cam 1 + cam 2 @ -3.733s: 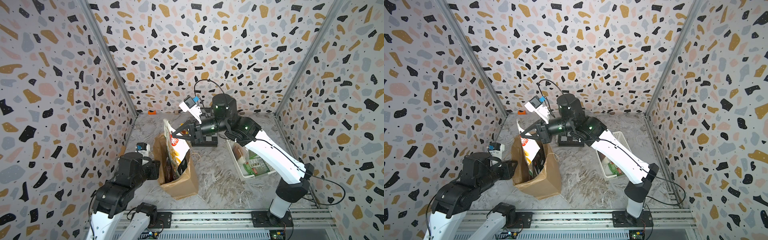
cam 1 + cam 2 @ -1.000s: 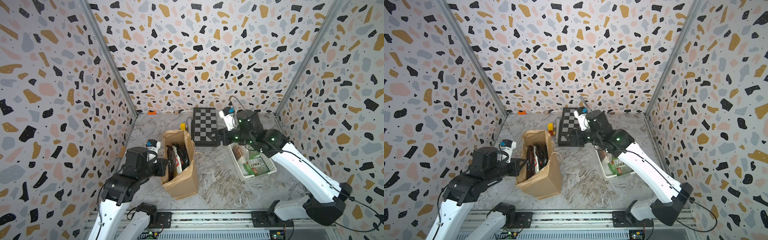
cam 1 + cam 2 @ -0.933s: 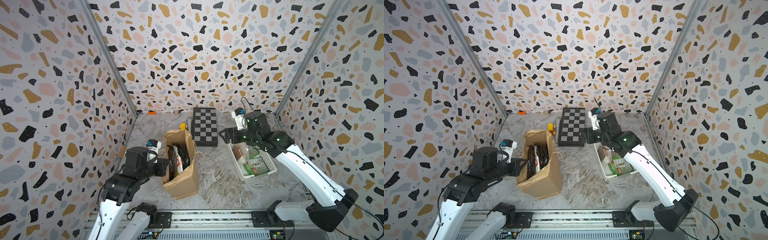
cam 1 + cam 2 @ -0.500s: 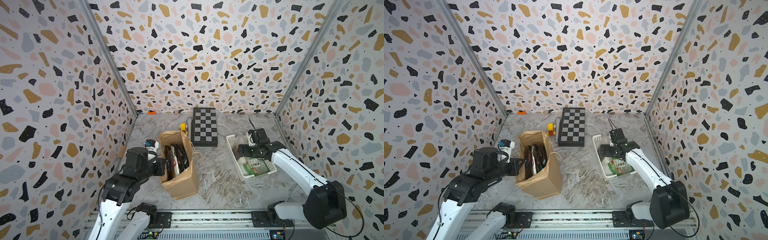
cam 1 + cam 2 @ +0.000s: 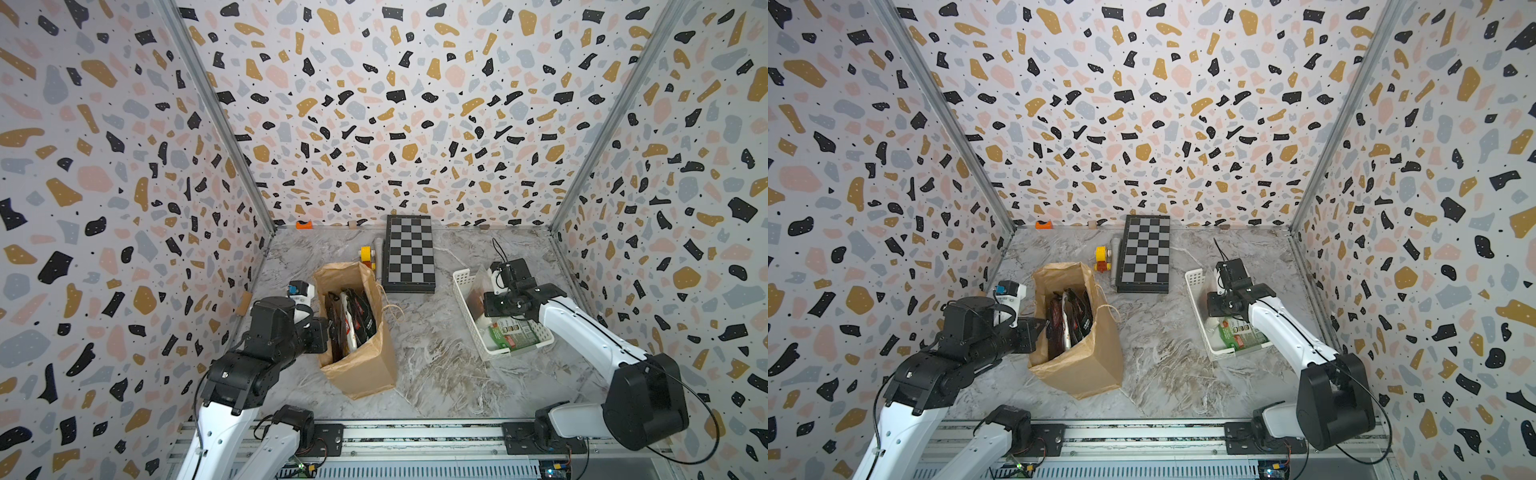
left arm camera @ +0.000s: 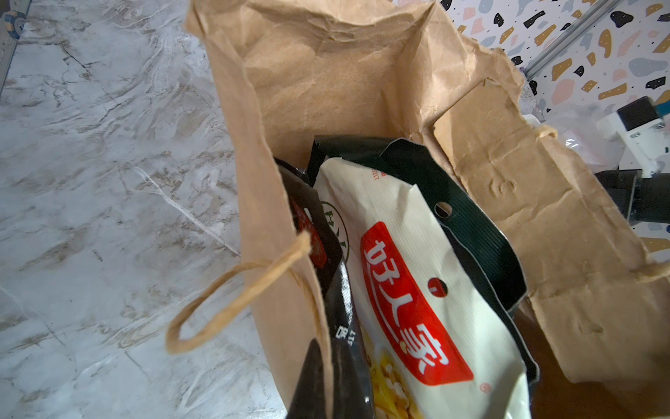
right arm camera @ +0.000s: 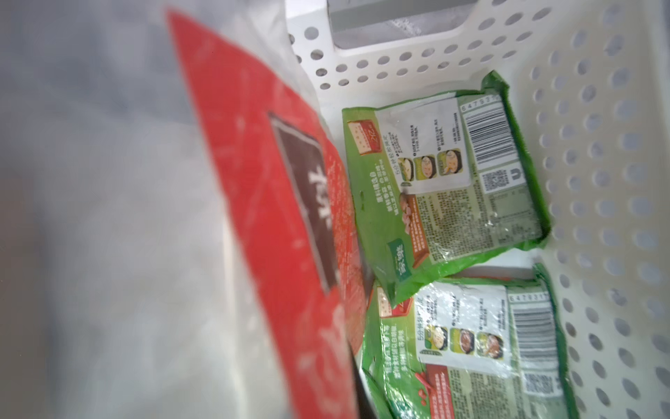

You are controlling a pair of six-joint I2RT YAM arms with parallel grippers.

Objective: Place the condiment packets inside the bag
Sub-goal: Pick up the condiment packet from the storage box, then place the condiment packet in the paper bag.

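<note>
The brown paper bag (image 5: 357, 365) (image 5: 1084, 365) stands upright at the left with several condiment packets (image 5: 353, 316) (image 5: 1069, 316) in it. My left gripper (image 5: 328, 332) (image 5: 1040, 326) (image 6: 328, 391) is shut on the bag's left wall near the rim. In the left wrist view a cream and red packet (image 6: 417, 290) leans on a black one (image 6: 471, 217). My right gripper (image 5: 483, 309) (image 5: 1210, 309) (image 7: 344, 399) is down in the white basket (image 5: 461, 276) (image 7: 598, 181), shut on a red and silvery packet (image 5: 473, 291) (image 7: 272, 217) standing on edge. Two green packets (image 5: 513, 334) (image 7: 453, 181) lie flat on the basket floor.
A folded chessboard (image 5: 409, 253) lies at the back middle, with a small yellow toy (image 5: 367, 254) beside it, just behind the bag. An orange piece (image 5: 304, 224) sits at the back wall. Marble floor lies between the bag and the basket.
My right arm left the bag, swung right and came down into the basket, and its jaws closed on the red and silvery packet. The left gripper kept hold of the bag.
</note>
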